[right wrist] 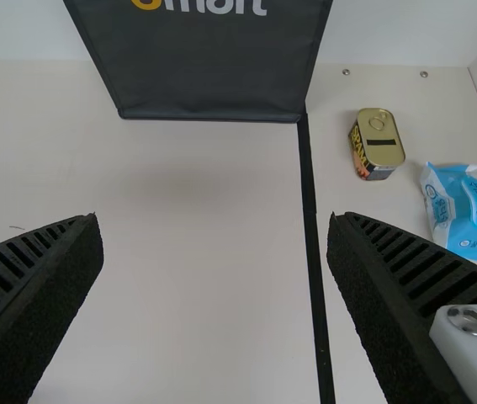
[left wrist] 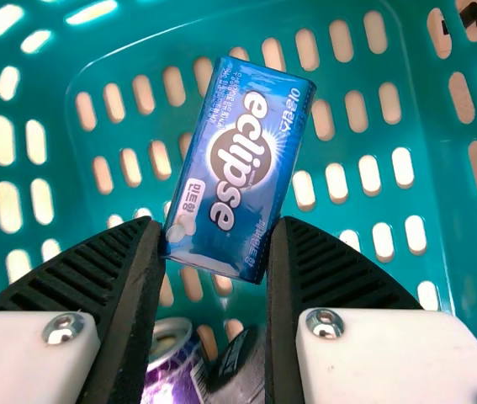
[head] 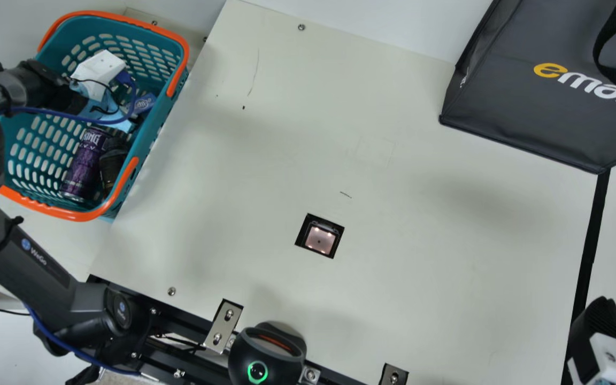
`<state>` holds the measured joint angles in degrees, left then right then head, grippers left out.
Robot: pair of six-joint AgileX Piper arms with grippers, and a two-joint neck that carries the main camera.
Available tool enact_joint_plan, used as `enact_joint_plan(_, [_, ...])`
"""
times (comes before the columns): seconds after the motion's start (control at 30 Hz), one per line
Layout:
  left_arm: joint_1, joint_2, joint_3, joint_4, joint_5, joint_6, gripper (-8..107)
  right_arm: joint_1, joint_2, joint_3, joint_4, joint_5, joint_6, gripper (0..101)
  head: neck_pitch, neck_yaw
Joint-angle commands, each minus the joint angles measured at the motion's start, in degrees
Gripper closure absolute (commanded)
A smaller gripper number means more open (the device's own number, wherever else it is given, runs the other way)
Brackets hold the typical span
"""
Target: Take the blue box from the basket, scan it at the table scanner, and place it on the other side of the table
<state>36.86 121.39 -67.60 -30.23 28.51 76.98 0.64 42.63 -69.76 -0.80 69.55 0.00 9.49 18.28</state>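
Blue box (left wrist: 240, 168) gripped by the left tool (head: 136, 101) inside the basket (head: 179, 80).
The box is pinched near one end and held at a slant between the fingertips; a purple can (head: 84, 163) is also contained in the basket. The scanner (head: 319, 239) is set into the cream surface (head: 420, 256). The right tool (head: 595, 316) is spread wide near the black strip (head: 591, 235). On the surface, a dark bag (head: 527, 112) is seen, and past the strip are placed a small tin (right wrist: 377, 143) and, near it, a blue-and-white packet (right wrist: 463, 210).
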Motion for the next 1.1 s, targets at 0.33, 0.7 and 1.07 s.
enact_joint_plan(0.33, [1.6, -4.1, 1.3, 1.4, 0.5, -2.1, 107, 0.0, 0.0, 0.0, 0.0, -0.1, 0.0, 6, -1.6, 0.1])
enact_joint_plan(0.7, [3.3, -9.0, 2.0, 1.6, 1.4, -4.5, 107, 0.0, 0.0, 0.0, 0.0, -0.1, 0.0, 6, -1.6, 0.1])
enact_joint_plan(1.07, [3.6, -17.5, 4.7, 1.4, 2.2, -10.0, 107, 0.0, 0.0, 0.0, 0.0, -0.1, 0.0, 6, -1.6, 0.1])
